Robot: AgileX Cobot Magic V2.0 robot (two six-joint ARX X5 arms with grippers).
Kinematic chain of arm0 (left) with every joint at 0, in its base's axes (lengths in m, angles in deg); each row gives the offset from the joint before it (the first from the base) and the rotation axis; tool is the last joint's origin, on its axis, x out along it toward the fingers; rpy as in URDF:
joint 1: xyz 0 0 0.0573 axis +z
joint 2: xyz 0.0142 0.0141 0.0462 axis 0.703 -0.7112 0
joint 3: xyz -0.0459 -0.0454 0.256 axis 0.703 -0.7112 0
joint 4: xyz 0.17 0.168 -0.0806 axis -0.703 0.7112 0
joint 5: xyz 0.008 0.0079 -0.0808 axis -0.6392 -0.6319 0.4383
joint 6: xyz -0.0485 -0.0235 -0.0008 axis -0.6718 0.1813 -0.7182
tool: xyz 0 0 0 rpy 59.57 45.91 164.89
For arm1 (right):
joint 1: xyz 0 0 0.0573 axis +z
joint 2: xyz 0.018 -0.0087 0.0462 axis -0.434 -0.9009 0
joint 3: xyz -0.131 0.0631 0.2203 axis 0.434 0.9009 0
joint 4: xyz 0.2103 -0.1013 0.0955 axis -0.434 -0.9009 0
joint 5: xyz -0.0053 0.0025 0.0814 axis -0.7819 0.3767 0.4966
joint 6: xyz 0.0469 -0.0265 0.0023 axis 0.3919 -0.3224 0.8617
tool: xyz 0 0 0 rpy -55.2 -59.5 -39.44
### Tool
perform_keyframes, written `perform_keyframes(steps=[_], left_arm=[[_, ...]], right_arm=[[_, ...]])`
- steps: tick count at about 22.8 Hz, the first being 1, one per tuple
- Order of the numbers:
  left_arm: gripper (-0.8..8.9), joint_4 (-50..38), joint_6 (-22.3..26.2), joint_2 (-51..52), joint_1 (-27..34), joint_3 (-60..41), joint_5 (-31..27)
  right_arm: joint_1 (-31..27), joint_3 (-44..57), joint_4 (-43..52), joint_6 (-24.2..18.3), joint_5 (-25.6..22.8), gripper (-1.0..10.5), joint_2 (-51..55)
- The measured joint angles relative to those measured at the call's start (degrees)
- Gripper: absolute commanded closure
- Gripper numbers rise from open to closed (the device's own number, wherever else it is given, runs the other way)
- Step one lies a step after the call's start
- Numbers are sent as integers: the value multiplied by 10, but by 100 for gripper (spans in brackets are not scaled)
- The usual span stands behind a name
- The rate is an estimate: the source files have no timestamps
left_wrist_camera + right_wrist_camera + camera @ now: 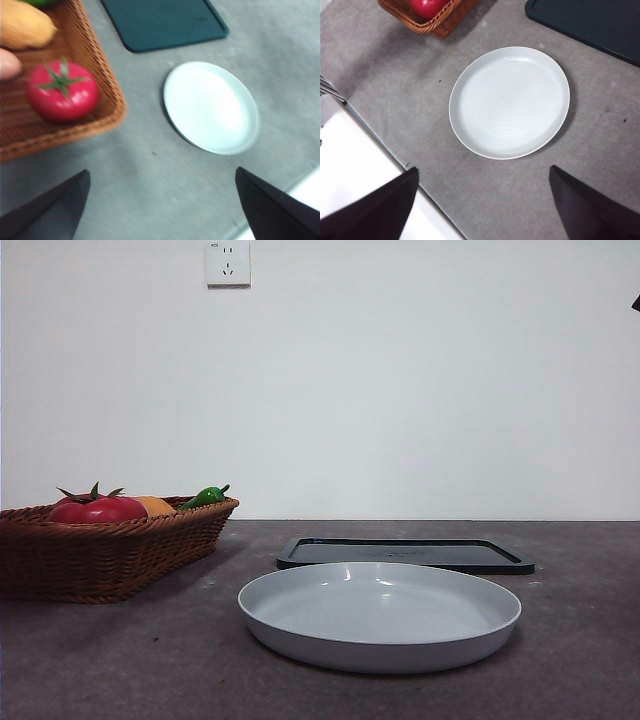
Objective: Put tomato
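Gray table (120, 660); basket (107, 95) holds tomato (62, 92).

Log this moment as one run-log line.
tomato in basket | plate empty | left end effector open | right end effector open

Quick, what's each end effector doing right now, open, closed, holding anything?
Left end effector: open, empty, above the table near the basket.
Right end effector: open, empty, above the table to the right of the plate.

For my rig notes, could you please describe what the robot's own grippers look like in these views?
Each gripper shows two plain matte black jaws, wedge-shaped and tapering to points. The left gripper and right gripper look alike, with no markings or cables visible. In the front view only a small black tip shows at the top corner.
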Motion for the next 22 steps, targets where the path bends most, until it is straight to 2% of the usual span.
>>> perform_keyframes(steps=[12,22], left_arm=[[342,-172,2,-103,0,0,-64],[344,-276,46,-245,-9,0,-105]], right_arm=[[0,0,0,0,0,516,0],[0,0,0,0,0,516,0]])
